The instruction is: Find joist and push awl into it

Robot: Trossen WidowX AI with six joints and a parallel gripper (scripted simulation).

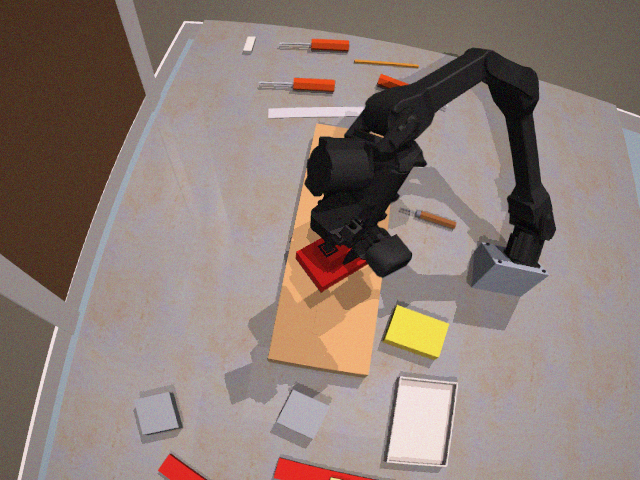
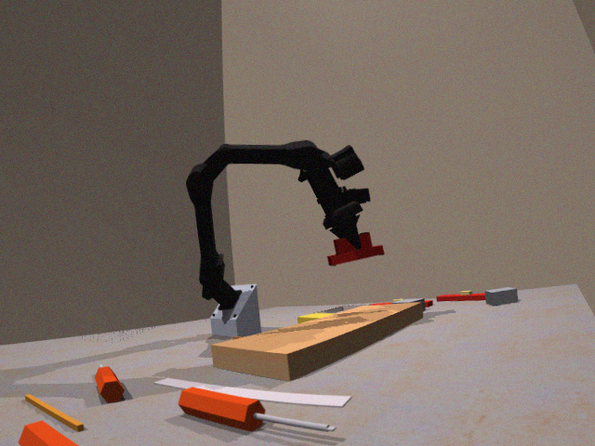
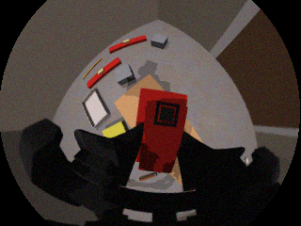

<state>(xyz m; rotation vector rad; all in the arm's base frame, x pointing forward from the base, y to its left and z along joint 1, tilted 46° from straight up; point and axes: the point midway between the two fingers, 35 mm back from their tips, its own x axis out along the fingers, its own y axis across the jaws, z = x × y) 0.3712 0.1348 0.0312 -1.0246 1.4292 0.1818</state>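
Gripper [image 1: 341,253] [image 2: 352,240] [image 3: 160,127] clamped on red stud finder [image 1: 323,271] [image 2: 355,253] [image 3: 162,134], held above the panel [image 1: 325,337] [image 2: 288,340] [image 3: 134,99]; prob. carrying it trayward (scan likely done, can't confirm); next: lower into tray [image 1: 421,423] [image 3: 95,108], then fetch awl [image 1: 436,219] [image 3: 148,176].

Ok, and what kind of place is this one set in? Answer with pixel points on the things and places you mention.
Probably a workshop-style bench in a plain room: orange-handled screwdrivers [image 1: 329,44] [image 2: 218,408], a wooden-handled awl [image 1: 436,219] [image 3: 148,176] and a wooden panel [image 1: 323,341] [image 2: 254,360] [image 3: 132,101] lie on the broad mottled surface. Whether it is a real workshop, I cannot tell.
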